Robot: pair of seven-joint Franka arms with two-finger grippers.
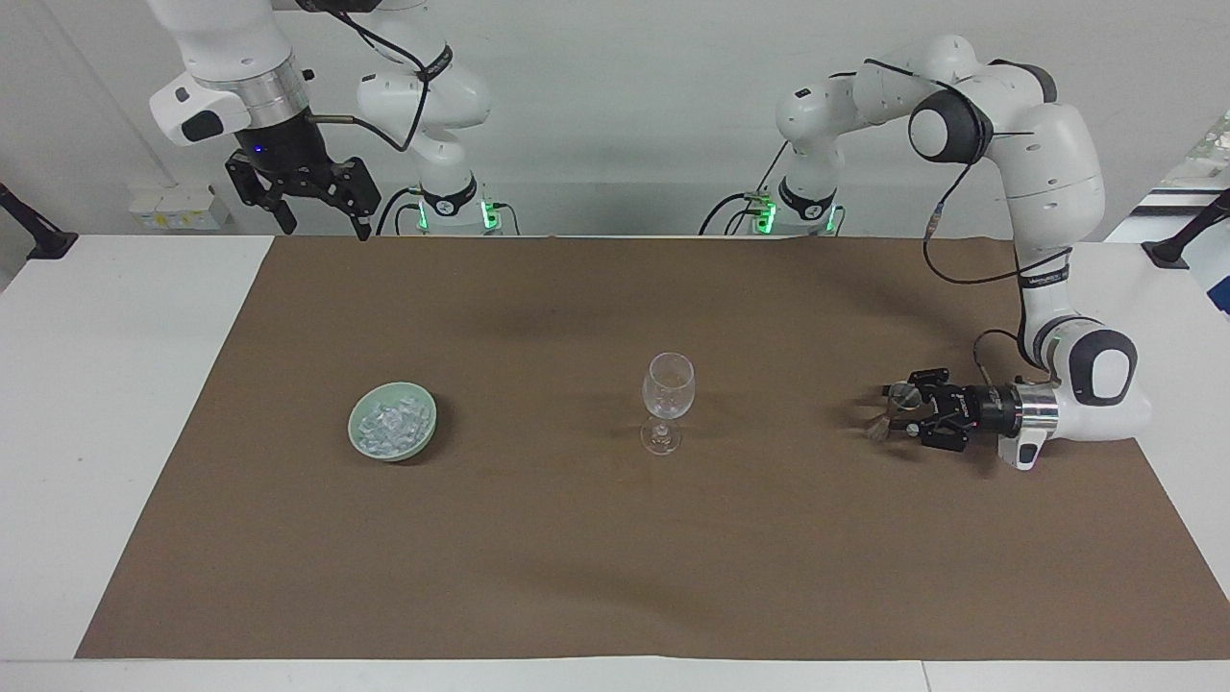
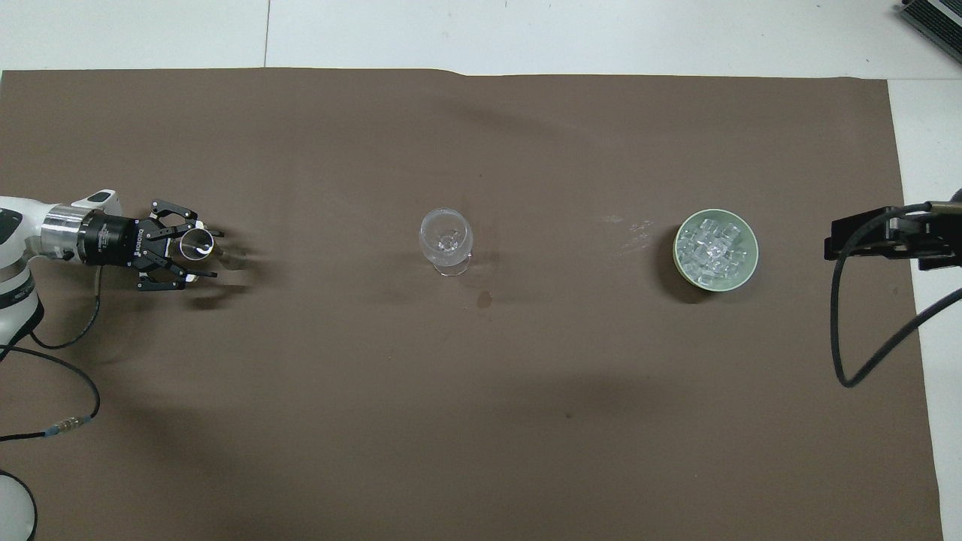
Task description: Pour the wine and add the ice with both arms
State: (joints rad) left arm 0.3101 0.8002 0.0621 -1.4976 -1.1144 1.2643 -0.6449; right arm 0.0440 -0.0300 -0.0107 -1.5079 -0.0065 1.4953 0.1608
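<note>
On the brown paper mat (image 1: 577,538), a clear stemmed wine glass (image 1: 667,402) stands between a pale green bowl (image 1: 392,422) of whitish ice chunks (image 1: 389,425) and the left gripper (image 1: 889,411), closing around a small clear glass vessel (image 1: 896,408). The right gripper (image 1: 322,223) hangs open near its base.
</note>
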